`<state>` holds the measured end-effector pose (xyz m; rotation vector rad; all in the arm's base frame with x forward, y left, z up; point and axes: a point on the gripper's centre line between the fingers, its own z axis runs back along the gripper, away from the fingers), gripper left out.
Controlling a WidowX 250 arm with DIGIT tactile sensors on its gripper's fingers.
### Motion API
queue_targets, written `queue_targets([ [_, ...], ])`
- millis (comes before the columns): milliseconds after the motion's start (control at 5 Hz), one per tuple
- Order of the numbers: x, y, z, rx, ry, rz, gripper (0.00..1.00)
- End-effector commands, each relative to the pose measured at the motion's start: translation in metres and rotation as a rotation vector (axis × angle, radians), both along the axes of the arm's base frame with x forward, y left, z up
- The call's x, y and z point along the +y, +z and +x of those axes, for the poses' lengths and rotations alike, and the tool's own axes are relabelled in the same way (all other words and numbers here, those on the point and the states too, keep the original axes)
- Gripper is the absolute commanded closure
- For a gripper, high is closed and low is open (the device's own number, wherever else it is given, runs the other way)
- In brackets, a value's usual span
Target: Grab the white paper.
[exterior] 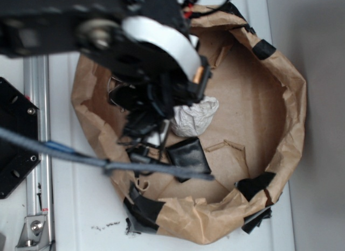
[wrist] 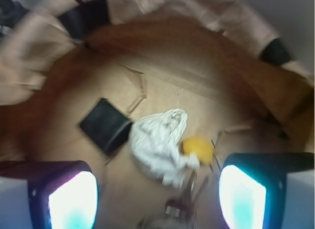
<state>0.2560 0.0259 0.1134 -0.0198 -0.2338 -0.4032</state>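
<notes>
The white paper (exterior: 194,116) is a wrinkly white wad lying on the brown floor inside the paper-walled ring. In the wrist view the white paper (wrist: 156,143) lies just ahead of and between my two fingers, which stand wide apart with nothing between them. My gripper (wrist: 157,202) is open and hangs above the floor, short of the wad. In the exterior view my gripper (exterior: 153,127) is mostly hidden by the black arm, just left of the wad.
A small yellow ball (wrist: 198,148) touches the wad's right side. A black square pouch (exterior: 188,155) lies beside the wad, also in the wrist view (wrist: 106,125). A brown paper wall (exterior: 294,116) with black tape rings the area. A small metal clip (wrist: 179,207) lies below the wad.
</notes>
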Motion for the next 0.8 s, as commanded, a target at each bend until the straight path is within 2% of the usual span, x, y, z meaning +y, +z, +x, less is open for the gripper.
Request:
queue_targets([
  [0,-0.019,-0.049,0.023,0.075,-0.133,-0.028,0.0],
  [200,-0.032,-0.067,0.015,0.139,-0.196,-0.04,0.0],
  [400,-0.035,-0.075,0.016,0.162,-0.156,-0.038,0.81],
  [600,-0.036,-0.084,0.015,0.186,-0.135,-0.015,1.0],
])
